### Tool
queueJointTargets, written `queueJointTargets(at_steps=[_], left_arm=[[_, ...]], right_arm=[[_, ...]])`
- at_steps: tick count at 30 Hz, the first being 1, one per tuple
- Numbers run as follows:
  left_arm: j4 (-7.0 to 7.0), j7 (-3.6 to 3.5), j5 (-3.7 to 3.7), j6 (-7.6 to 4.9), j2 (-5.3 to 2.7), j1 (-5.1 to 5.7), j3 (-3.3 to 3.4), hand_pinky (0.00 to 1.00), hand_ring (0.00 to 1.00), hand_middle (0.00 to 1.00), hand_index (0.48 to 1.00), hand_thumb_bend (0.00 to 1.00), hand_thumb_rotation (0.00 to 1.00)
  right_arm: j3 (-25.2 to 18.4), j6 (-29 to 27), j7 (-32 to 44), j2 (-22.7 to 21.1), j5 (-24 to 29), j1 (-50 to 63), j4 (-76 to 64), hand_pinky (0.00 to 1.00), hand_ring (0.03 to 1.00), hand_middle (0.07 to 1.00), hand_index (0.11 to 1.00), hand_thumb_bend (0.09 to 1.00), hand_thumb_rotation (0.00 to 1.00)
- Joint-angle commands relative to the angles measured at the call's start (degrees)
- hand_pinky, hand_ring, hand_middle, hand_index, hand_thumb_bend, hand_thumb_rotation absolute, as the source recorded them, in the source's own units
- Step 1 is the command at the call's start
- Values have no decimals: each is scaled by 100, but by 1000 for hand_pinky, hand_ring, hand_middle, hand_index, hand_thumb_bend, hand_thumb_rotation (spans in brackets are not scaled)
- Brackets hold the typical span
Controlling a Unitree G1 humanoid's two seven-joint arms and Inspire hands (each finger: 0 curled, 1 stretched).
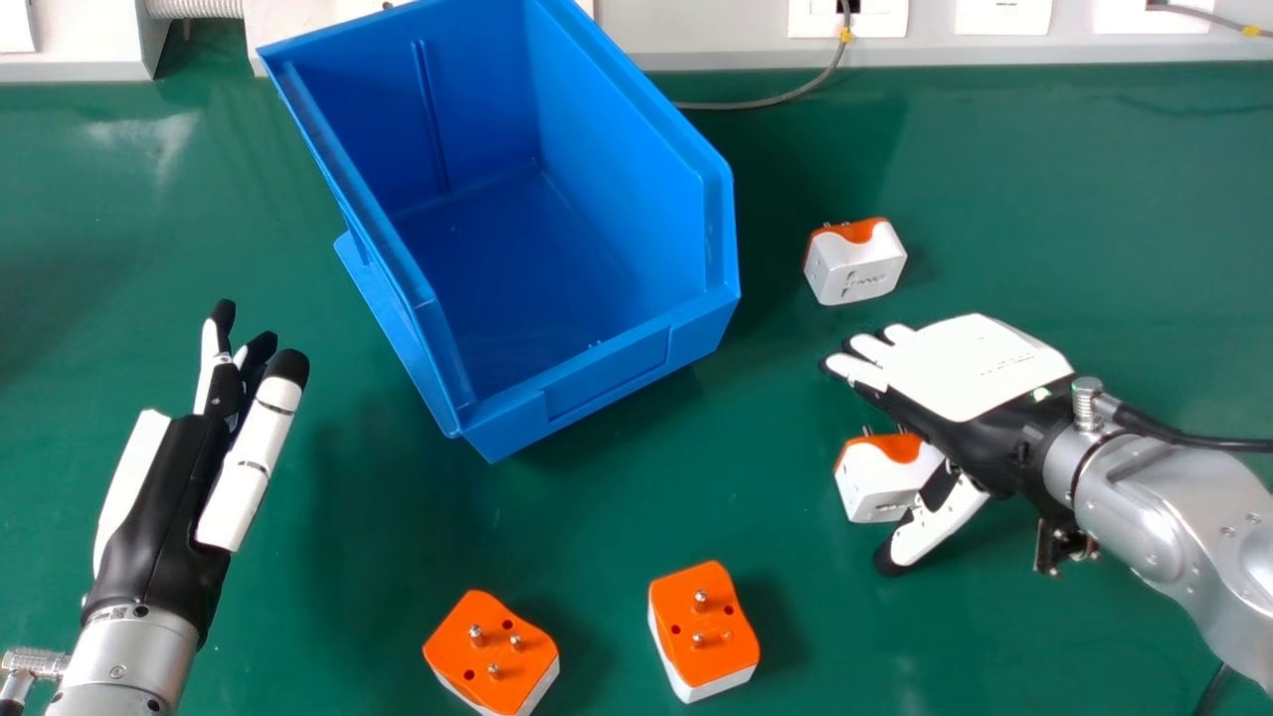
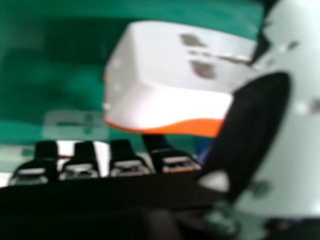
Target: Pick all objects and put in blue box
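Observation:
The blue box [image 1: 537, 268] stands open and empty inside at the upper middle. My right hand [image 1: 970, 368] is open over a white-and-orange adapter [image 1: 885, 485], its thumb on the near side and its fingers beyond. In the right hand view this adapter [image 2: 170, 75] lies between the thumb and fingertips of my right hand [image 2: 255, 125]. Another adapter [image 1: 857, 264] rests farther back, right of the box. Two more, orange faces up with pins, lie near the front: one [image 1: 492, 651] left, one [image 1: 703, 631] right. At the left, my left hand [image 1: 164, 497] is held open.
A green tabletop [image 1: 617, 497] carries everything. Along its back edge run a pale wall strip with white sockets [image 1: 1002, 14] and a grey cable [image 1: 766, 102] close to the box. A ribbed white hose [image 1: 196, 8] is at the back left.

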Motion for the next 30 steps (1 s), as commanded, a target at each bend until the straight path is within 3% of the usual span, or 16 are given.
queueJointTargets(at_steps=[1,7,19,30], left_arm=[[-61,43,11,-45,67,-31,55,994,986,985,1000,475,1000],[-54,32,36,-30,104,-59,44,991,988,986,1000,483,1000],[-23,-59,-80,5,120,-104,76,997,993,990,1000,482,1000],[68,-117,-105,-66,147,-127,101,1000,998,994,1000,501,1000]], right_arm=[[1,106,-22,-160,-178,63,10,933,970,967,925,464,325],[-21,118,45,-195,-179,69,-77,901,936,930,881,463,243],[-57,206,171,-122,-142,7,-54,802,864,853,808,452,63],[-185,370,320,-163,33,79,-92,767,841,833,790,451,28]])
